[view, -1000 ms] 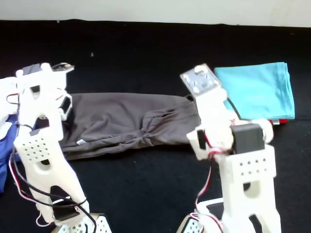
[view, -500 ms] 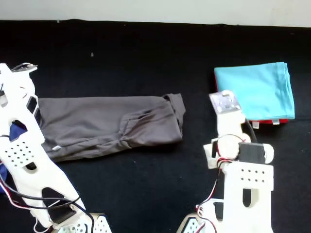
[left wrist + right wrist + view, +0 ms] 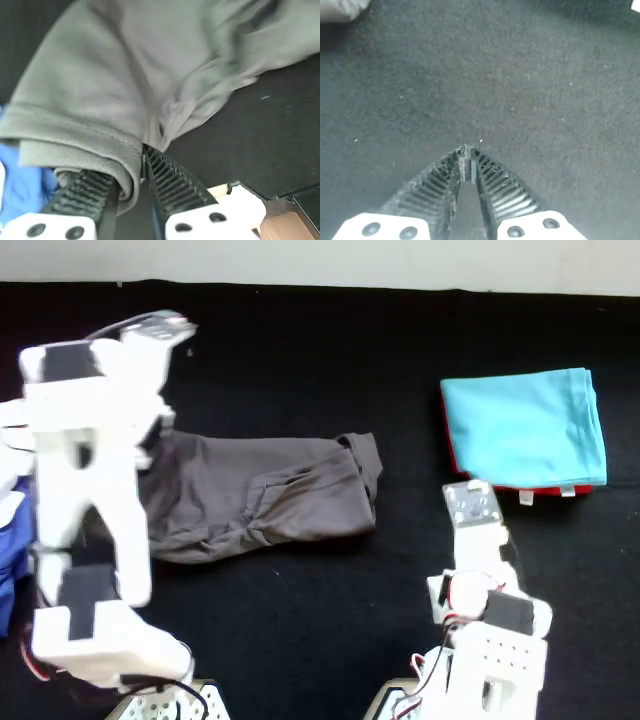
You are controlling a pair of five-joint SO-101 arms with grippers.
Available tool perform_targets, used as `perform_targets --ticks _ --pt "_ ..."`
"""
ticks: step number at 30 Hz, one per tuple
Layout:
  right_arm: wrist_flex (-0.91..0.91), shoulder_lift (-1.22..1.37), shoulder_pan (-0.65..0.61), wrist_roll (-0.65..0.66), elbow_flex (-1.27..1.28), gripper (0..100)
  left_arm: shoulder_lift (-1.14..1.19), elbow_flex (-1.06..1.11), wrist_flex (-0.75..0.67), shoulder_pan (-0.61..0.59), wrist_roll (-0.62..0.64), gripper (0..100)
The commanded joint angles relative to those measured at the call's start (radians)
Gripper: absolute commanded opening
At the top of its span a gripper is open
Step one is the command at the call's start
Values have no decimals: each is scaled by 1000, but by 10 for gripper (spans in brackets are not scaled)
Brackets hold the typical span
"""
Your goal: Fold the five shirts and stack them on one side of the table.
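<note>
Two claws we see: the left claw [image 3: 132, 171] grasps the grey shirt [image 3: 100, 85] by its hem, cloth spreading ahead of it; the right claw [image 3: 466, 167] hangs clenched, empty, over the black table [image 3: 530, 75].

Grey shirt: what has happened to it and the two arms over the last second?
The right gripper let go of the grey shirt and drew back toward its base, shut and empty. The left gripper, still clamped on its hem, dragged it leftward, then carried that end back rightward. The folded turquoise shirt stayed put.
</note>
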Motion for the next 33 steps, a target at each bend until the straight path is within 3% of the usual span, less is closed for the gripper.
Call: perform_targets --ticks 1,7,17,29,33 --pt "-85 -116 12 12 119 7 -99 1 6 223 68 8" --pt "-189 -242 10 12 349 7 -53 2 -106 460 175 8" --pt "-173 -380 27 11 432 7 302 -64 -350 549 215 8" --pt "-168 -404 48 6 441 7 674 -541 -247 631 215 18" --pt "-168 -404 48 6 441 7 745 -704 -163 631 216 134"
